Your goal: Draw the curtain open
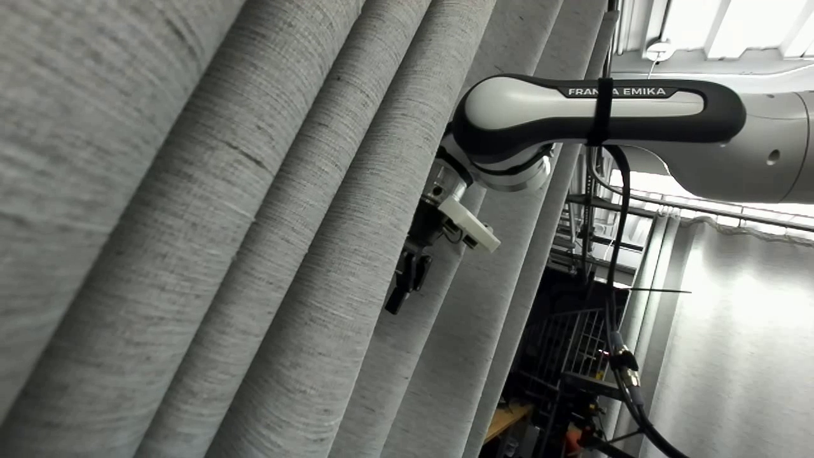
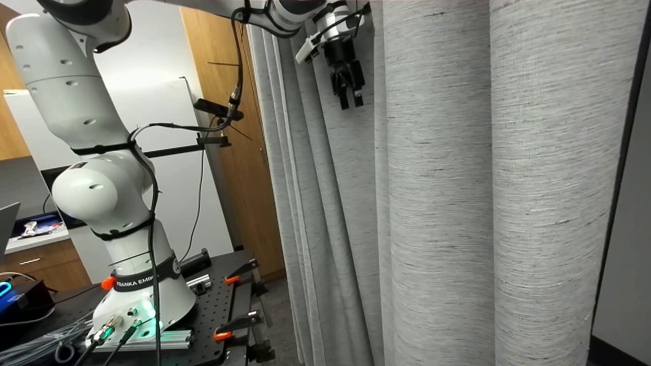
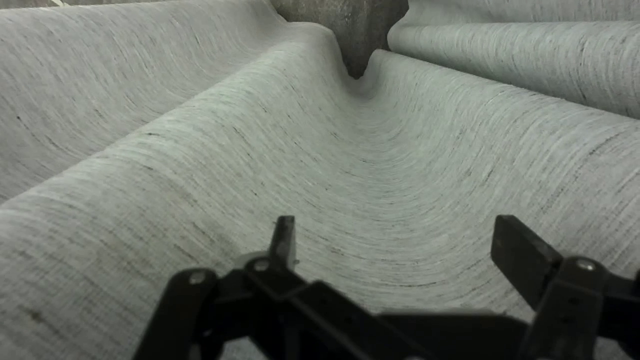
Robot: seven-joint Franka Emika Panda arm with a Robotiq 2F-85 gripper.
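Note:
The curtain (image 1: 267, 191) is a very large light-grey woven drape with deep folds. It fills much of both exterior views (image 2: 442, 203) and most of the wrist view (image 3: 380, 165). My gripper (image 1: 397, 303) is black and points downward close beside the curtain's upper part, also in an exterior view (image 2: 351, 99). In the wrist view the two fingertips (image 3: 395, 225) are wide apart, with a hollow between two folds behind them. No fabric is visibly pinched between the fingers. I cannot tell whether the fingers touch the cloth.
The arm's base stands on a black perforated table (image 2: 213, 295) with orange-tipped clamps (image 2: 236, 328). A camera on a bracket (image 2: 218, 109) and a wooden cabinet (image 2: 249, 168) stand between arm and curtain's far edge. A cable (image 1: 620, 254) hangs from the arm.

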